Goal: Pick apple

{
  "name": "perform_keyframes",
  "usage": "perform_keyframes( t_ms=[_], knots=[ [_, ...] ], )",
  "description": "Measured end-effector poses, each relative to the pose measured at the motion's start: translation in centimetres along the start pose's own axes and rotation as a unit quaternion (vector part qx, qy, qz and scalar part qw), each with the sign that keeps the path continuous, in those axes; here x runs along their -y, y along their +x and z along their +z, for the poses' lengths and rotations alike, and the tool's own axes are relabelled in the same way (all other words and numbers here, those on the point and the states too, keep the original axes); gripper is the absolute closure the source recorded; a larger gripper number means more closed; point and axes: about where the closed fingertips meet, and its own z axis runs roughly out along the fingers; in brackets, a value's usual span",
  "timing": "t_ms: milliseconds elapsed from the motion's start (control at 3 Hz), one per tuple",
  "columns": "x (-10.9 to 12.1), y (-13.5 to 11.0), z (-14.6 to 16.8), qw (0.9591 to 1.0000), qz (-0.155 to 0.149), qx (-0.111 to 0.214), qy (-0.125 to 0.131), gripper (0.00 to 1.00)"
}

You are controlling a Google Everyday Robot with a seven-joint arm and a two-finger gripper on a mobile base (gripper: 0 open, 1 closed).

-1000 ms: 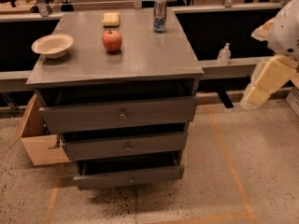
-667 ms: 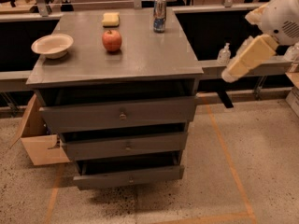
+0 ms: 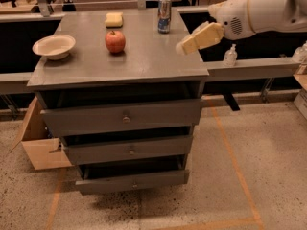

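The apple (image 3: 115, 41), red with yellowish patches, stands upright on the grey cabinet top (image 3: 144, 63), left of the middle. My gripper (image 3: 193, 40), beige at the end of a white arm (image 3: 259, 11), hangs over the top's right edge. It points left and slightly down. It is well to the right of the apple and apart from it, holding nothing that shows.
A beige bowl (image 3: 53, 46) sits at the top's left. A yellow sponge (image 3: 114, 19) and a drink can (image 3: 164, 15) stand at the back. Three drawers (image 3: 125, 119) are slightly open below. A cardboard box (image 3: 38, 143) is at left and a small bottle (image 3: 230, 55) on the right ledge.
My arm has swung left from beside the cabinet, bringing the gripper over the top's right edge. The apple and the other objects have not moved.
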Motion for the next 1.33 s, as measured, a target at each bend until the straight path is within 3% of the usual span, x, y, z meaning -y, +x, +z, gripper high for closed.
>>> perform_keyframes(
  t_ms=[333,1000,1333],
  knots=[
    [0.4,-2.5,5.9,0.9995,0.017,0.008,0.023,0.0],
    [0.1,-2.7,7.2,0.9991,0.032,0.012,0.024,0.0],
    [0.8,-3.3,10.6,0.998,0.021,0.041,0.043,0.0]
  ],
)
